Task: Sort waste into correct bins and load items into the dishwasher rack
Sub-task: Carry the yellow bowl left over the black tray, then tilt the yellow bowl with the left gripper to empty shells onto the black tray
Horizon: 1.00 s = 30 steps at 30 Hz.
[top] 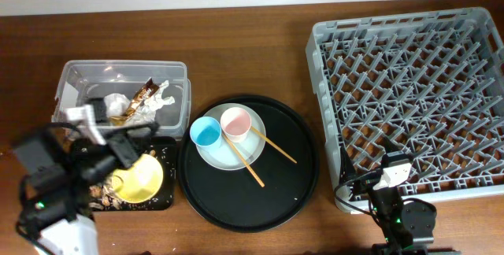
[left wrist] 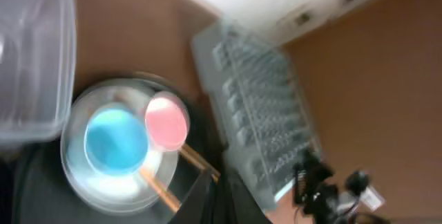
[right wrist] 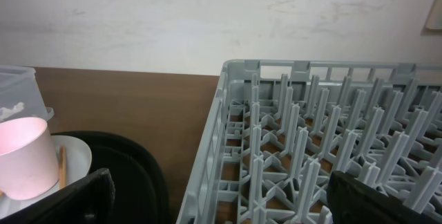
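At near left, above the yellow bowl (top: 140, 178) on the small black tray (top: 165, 197), open the nearly closed, seemingly empty left fingers (left wrist: 206, 200) before pinching its rim; leave right fingers (right wrist: 76, 200) wide near dishwasher rack (top: 323, 66).

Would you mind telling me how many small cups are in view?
2: the light-blue cup and the pink cup stand side by side on the pale plate.
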Tool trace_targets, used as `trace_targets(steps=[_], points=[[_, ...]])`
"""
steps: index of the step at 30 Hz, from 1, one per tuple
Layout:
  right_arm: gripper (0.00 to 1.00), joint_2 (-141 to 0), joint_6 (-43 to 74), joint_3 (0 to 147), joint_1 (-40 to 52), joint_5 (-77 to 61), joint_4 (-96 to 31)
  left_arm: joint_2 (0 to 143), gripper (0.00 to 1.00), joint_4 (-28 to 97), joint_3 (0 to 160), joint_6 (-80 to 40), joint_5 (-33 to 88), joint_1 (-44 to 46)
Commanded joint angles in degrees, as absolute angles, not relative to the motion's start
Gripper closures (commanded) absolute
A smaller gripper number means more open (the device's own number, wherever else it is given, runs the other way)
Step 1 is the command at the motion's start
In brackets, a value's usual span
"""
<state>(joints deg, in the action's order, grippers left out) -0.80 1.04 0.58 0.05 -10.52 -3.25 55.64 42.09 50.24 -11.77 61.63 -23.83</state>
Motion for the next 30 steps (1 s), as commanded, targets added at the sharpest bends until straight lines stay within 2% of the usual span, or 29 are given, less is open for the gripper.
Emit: trace_targets(steps=[1, 5, 7, 8, 9, 11, 14, 17, 19, 21, 23, 30], points=[[0.01, -0.40, 0.91, 0.32, 0.32, -10.26, -3.62, 52.86, 0.95, 48.62, 50.57, -13.15, 36.99, -16.38], [0.01, -0.40, 0.91, 0.32, 0.32, -10.26, -3.62, 51.81, 0.95, 50.68, 50.57, -11.94, 29.02, -13.28], [0.01, -0.40, 0.91, 0.32, 0.32, -10.26, -3.62, 51.83, 0.92, 51.81, 50.57, -11.92, 24.60, -13.21], [0.01, -0.40, 0.91, 0.32, 0.32, -10.26, -3.62, 51.83, 0.84, 52.25, 50.57, -11.92, 22.37, -13.21], [0.01, -0.40, 0.91, 0.32, 0.32, -10.26, -3.62, 51.92, 0.72, 53.12, 50.57, -11.92, 18.52, -13.21], [0.01, -0.40, 0.91, 0.32, 0.32, -10.26, -3.62, 52.38, 0.64, 54.81, 50.57, -11.90, 16.82, -13.21], [0.01, -0.40, 0.91, 0.32, 0.32, -10.26, -3.62, 53.47, 0.58, 58.39, 50.06, -11.90, 14.59, -13.21], [0.01, -0.40, 0.91, 0.32, 0.32, -10.26, -3.62, 54.78, 0.55, 60.27, 49.32, -13.06, 2.46, -13.23], [0.01, -0.40, 0.91, 0.32, 0.32, -10.26, -3.62, 55.96, 0.55, 60.23, 49.17, -18.90, -3.31, -13.28], [0.01, -0.40, 0.91, 0.32, 0.32, -10.26, -3.62, 56.88, 0.41, 59.96, 49.15, -25.50, -11.16, -13.28], [0.01, -0.40, 0.91, 0.32, 0.32, -10.26, -3.62, 57.93, 0.40, 59.20, 48.90, -30.70, -14.33, -13.28], [0.01, -0.40, 0.91, 0.32, 0.32, -10.26, -3.62, 62.98, 0.41, 52.07, 44.80, -31.88, -13.04, -13.28]])
